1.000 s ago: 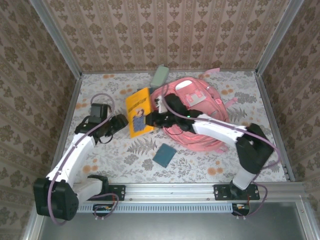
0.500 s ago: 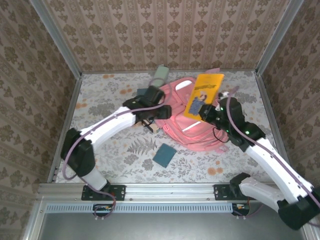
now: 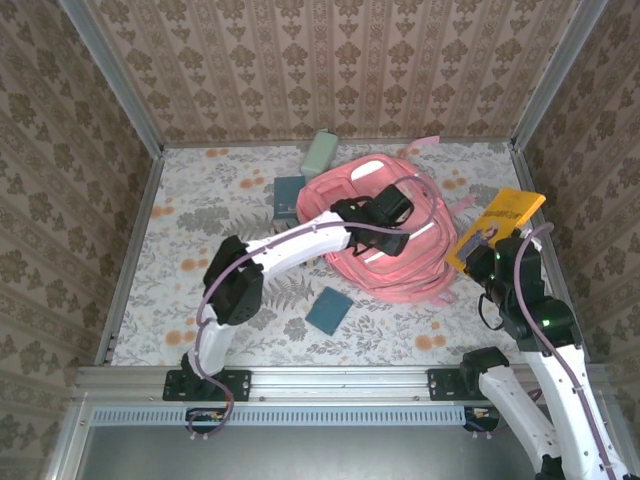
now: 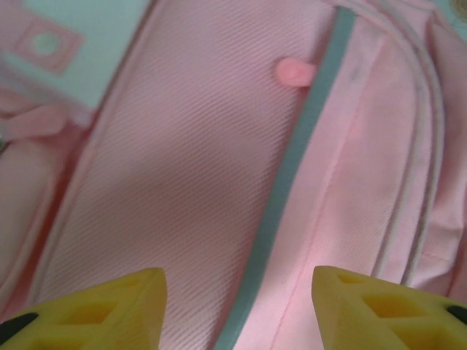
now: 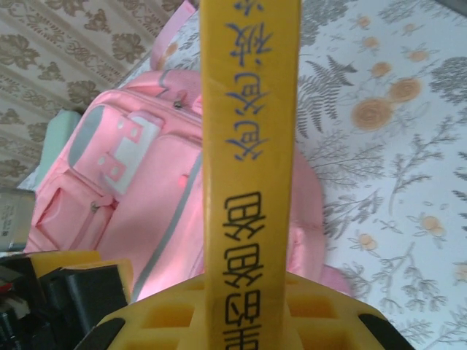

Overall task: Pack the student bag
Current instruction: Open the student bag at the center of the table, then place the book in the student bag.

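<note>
The student bag is a big pink backpack lying flat at the middle of the table. My left gripper hovers over its front panel. In the left wrist view the yellow fingertips stand apart just above the pink fabric, either side of a grey-green strip, with nothing between them. My right gripper is to the right of the bag, shut on a thin yellow book held edge-up off the table. The book's spine runs up from the right gripper, with the bag behind it.
A teal notebook lies on the flowered cloth in front of the bag. A grey-blue item sits at the bag's left, and a pale green case lies by the back wall. Patterned walls close in three sides.
The right arm lifted the yellow book from left of the bag, carried it over the bag and out to its right. The left arm swung from the far left onto the bag.
</note>
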Robot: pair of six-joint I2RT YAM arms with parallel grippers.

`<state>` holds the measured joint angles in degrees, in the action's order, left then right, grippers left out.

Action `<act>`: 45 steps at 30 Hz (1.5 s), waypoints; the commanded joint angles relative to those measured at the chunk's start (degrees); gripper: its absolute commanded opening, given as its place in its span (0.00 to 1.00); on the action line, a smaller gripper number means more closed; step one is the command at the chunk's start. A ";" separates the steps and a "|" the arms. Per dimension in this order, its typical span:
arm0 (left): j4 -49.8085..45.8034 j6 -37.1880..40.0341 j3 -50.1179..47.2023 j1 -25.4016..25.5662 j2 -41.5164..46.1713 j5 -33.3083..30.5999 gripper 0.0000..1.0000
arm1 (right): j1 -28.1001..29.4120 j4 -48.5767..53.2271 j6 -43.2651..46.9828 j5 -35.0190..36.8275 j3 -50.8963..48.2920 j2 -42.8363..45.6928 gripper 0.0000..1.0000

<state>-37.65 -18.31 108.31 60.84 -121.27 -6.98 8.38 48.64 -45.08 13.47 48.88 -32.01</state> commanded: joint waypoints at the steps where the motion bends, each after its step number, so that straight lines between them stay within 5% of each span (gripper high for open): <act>1: -4.81 6.90 4.93 3.17 -4.30 -4.12 0.57 | -0.73 0.45 1.94 3.67 1.01 1.93 0.00; 10: -9.92 11.10 12.44 6.37 -12.59 -8.55 0.56 | -0.91 0.26 1.40 1.67 0.42 2.04 0.00; 13: -11.53 10.83 13.79 6.40 -13.85 -11.00 0.44 | -0.91 -0.21 1.23 0.77 0.02 1.95 0.00; 16: -11.79 10.50 13.94 6.40 -13.30 -13.33 0.12 | -0.93 -1.29 1.18 -0.93 -0.44 1.95 0.00; 18: -11.50 10.40 13.94 6.35 -11.93 -14.63 0.00 | -0.91 -2.16 1.27 -2.14 -0.79 1.88 0.00; 32: -8.76 3.09 20.07 -0.64 1.96 -8.83 0.00 | -1.00 -7.91 1.50 -8.19 -2.06 -0.24 0.00; 45: -4.54 -4.11 20.18 -3.41 6.07 1.32 0.00 | -1.00 -38.07 -10.18 -27.18 -11.37 -5.20 0.00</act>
<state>-48.01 -18.59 127.11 57.56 -119.39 -9.02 7.64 26.61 -50.61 -7.97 38.37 -36.60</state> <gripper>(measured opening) 0.048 0.154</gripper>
